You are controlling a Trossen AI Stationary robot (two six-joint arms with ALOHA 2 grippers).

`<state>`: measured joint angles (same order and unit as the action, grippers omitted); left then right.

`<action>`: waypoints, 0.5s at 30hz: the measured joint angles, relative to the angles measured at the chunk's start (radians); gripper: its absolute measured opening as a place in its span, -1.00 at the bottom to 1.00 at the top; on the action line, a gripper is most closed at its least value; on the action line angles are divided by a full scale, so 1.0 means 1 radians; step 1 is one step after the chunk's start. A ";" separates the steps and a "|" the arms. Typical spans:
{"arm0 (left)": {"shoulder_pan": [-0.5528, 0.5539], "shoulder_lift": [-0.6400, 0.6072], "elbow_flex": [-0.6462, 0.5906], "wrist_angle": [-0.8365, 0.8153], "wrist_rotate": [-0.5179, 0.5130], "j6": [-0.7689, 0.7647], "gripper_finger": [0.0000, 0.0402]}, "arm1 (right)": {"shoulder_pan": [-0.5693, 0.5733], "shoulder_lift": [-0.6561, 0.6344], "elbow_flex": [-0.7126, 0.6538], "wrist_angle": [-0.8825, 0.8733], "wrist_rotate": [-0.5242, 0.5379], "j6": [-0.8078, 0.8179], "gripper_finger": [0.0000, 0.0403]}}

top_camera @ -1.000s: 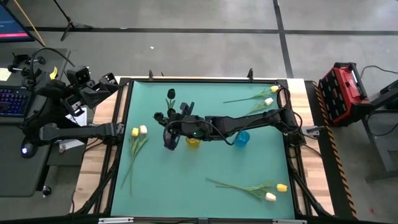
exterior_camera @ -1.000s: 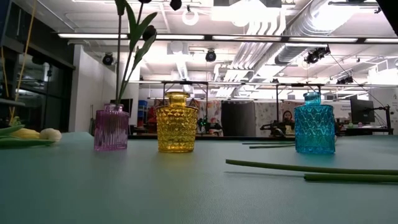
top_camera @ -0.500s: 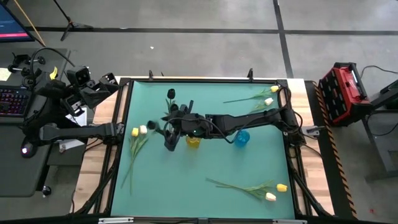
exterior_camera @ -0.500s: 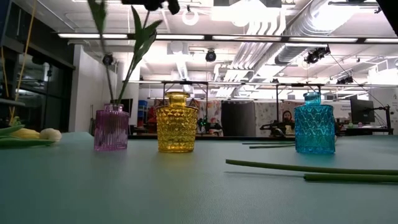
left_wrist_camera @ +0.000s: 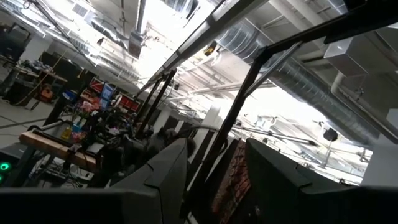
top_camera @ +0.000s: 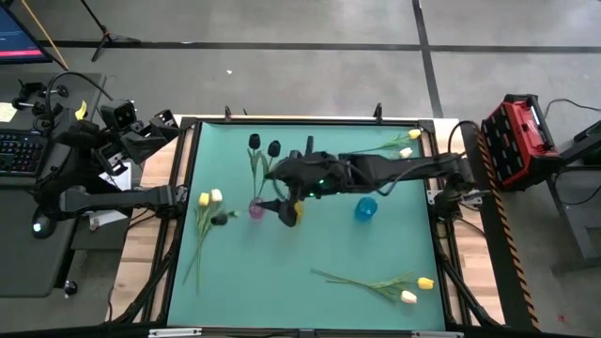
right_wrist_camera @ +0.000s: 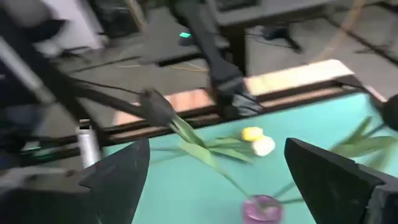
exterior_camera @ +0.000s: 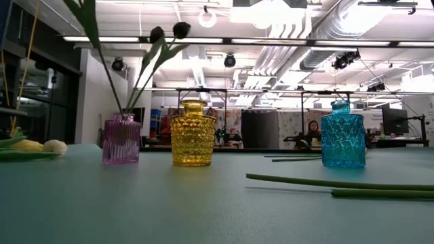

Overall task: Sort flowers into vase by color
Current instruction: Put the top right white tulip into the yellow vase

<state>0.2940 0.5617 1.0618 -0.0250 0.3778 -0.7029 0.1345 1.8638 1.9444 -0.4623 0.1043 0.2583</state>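
Above the middle of the green surface (top_camera: 282,272), the right pincer (top_camera: 285,212) hangs with its fingers spread wide and empty, just beside the pink vase (top_camera: 255,207). Three black tulips (top_camera: 273,148) stand in that vase, stems leaning. The yellow vase (exterior_camera: 192,133) sits next to it, the blue vase (top_camera: 365,208) farther toward the right edge. Yellow and white tulips (top_camera: 208,198) lie near the left edge; more (top_camera: 409,143) lie at the far right corner, others (top_camera: 414,289) near the front right. The left pincer (left_wrist_camera: 211,180) waits beyond the left edge, fingers apart, holding nothing.
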 joint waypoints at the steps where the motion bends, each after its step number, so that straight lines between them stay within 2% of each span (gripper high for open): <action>1: 0.000 0.000 0.000 0.000 -0.003 0.000 -0.25 | 0.001 -0.009 0.000 0.005 -0.042 0.007 0.77; 5: 0.000 0.000 0.000 0.000 -0.005 0.000 -0.25 | 0.018 -0.049 0.001 -0.085 -0.204 0.076 0.73; 7: 0.000 0.000 0.000 0.000 -0.005 0.000 -0.25 | 0.035 -0.055 0.001 -0.229 -0.206 0.103 0.72; 12: 0.000 0.000 0.000 0.000 -0.005 0.000 -0.25 | 0.086 -0.046 -0.050 -0.672 -0.015 0.214 0.67; 15: 0.000 0.000 0.000 0.000 -0.006 0.000 -0.25 | 0.105 -0.056 -0.154 -0.836 0.056 0.333 0.61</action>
<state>0.2943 0.5617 1.0618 -0.0254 0.3717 -0.7026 0.2398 1.8075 1.7901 -1.2986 0.1601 0.5914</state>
